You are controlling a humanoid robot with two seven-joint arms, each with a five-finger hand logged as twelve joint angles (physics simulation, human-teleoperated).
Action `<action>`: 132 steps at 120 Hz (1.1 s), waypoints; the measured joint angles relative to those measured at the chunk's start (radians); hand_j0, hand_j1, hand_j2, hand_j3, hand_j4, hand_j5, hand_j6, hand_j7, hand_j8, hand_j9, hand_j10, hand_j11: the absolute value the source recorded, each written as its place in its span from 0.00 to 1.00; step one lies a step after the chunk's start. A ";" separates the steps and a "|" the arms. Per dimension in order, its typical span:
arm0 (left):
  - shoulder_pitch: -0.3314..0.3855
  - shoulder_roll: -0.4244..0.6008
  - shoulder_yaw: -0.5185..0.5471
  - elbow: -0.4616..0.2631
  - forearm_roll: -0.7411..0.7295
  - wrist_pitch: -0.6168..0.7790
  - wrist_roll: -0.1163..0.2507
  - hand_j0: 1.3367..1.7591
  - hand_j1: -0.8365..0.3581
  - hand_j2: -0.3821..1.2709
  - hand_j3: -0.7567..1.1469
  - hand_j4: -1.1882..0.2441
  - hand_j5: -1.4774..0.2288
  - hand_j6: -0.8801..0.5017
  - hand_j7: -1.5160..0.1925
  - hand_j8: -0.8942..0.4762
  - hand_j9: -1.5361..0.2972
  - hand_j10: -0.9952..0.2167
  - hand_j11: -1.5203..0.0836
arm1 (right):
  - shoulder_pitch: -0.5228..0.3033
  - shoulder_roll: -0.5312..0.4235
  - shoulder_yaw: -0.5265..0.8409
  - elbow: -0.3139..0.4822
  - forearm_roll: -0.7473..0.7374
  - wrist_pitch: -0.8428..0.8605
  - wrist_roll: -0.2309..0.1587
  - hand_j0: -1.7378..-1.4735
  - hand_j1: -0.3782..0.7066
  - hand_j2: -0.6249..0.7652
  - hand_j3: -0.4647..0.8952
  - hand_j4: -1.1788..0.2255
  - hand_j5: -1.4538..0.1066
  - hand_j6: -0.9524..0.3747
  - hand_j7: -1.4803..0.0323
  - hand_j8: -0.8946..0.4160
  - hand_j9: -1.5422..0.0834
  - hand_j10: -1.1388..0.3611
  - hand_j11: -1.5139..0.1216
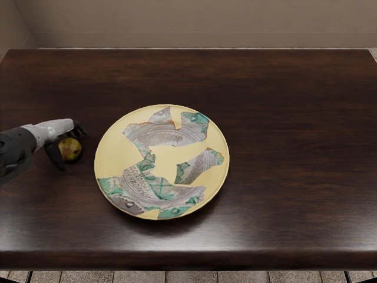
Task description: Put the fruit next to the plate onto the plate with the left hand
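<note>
A small yellow-brown fruit (70,148) lies on the dark wooden table just left of the plate. The round yellow plate (112,150) carries grey and green patterned patches and sits near the table's middle. My left hand (63,145) comes in from the left edge, its dark fingers curled around the fruit from above and from the left side. The fruit still looks to be resting on the table, a short gap away from the plate's rim. The right arm is out of view.
The dark table (283,118) stretches wide to the right and behind the plate. Its front edge runs along the bottom of the view, with tiled floor below. A beige wall stands behind.
</note>
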 joint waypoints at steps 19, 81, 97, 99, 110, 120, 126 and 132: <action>0.010 -0.005 0.000 0.001 0.000 0.015 -0.004 0.76 0.64 0.28 0.40 0.58 0.59 0.38 0.62 0.39 0.59 0.53 0.66 | 0.000 0.000 0.000 0.000 0.000 0.000 0.000 0.30 0.07 0.44 0.34 0.81 0.90 0.69 0.95 0.66 0.92 0.74 0.90; 0.023 -0.007 0.000 0.000 -0.001 0.083 -0.006 0.76 0.60 0.28 0.40 0.56 0.57 0.35 0.59 0.37 0.56 0.50 0.63 | 0.000 0.000 0.000 0.000 0.000 0.000 0.000 0.30 0.07 0.44 0.34 0.81 0.90 0.69 0.95 0.66 0.92 0.74 0.90; 0.030 -0.008 0.000 0.000 -0.002 0.108 -0.006 0.76 0.61 0.29 0.40 0.56 0.57 0.35 0.59 0.37 0.56 0.50 0.63 | 0.000 0.000 0.000 0.000 0.000 0.000 0.000 0.30 0.07 0.44 0.34 0.81 0.90 0.69 0.95 0.66 0.92 0.74 0.90; 0.031 -0.008 0.000 0.000 -0.002 0.110 -0.006 0.76 0.61 0.28 0.40 0.56 0.57 0.35 0.59 0.37 0.56 0.50 0.63 | 0.000 0.000 0.000 0.000 0.000 0.000 0.000 0.30 0.07 0.44 0.34 0.81 0.90 0.69 0.95 0.66 0.92 0.74 0.90; 0.036 -0.009 0.000 0.001 -0.002 0.119 -0.006 0.76 0.62 0.27 0.40 0.56 0.57 0.36 0.59 0.37 0.56 0.50 0.63 | 0.000 0.000 0.000 0.000 0.000 0.000 0.000 0.30 0.07 0.44 0.34 0.81 0.90 0.69 0.95 0.66 0.92 0.74 0.90; 0.041 -0.009 0.000 0.001 -0.001 0.128 -0.006 0.76 0.62 0.27 0.40 0.56 0.56 0.36 0.59 0.37 0.56 0.50 0.63 | 0.000 0.000 0.000 0.000 0.000 0.000 0.000 0.30 0.07 0.44 0.34 0.81 0.90 0.69 0.95 0.66 0.92 0.74 0.90; 0.043 -0.010 0.000 0.002 -0.002 0.132 -0.006 0.76 0.62 0.27 0.40 0.56 0.57 0.36 0.59 0.37 0.56 0.50 0.63 | 0.000 0.000 0.000 0.000 0.000 0.000 0.000 0.30 0.07 0.44 0.34 0.81 0.90 0.69 0.95 0.66 0.92 0.74 0.90; 0.044 -0.011 0.000 0.002 -0.002 0.137 -0.006 0.76 0.62 0.27 0.40 0.56 0.56 0.35 0.59 0.37 0.56 0.50 0.63 | 0.000 0.000 0.000 0.000 0.000 0.000 0.000 0.30 0.07 0.44 0.34 0.81 0.90 0.69 0.95 0.66 0.92 0.74 0.90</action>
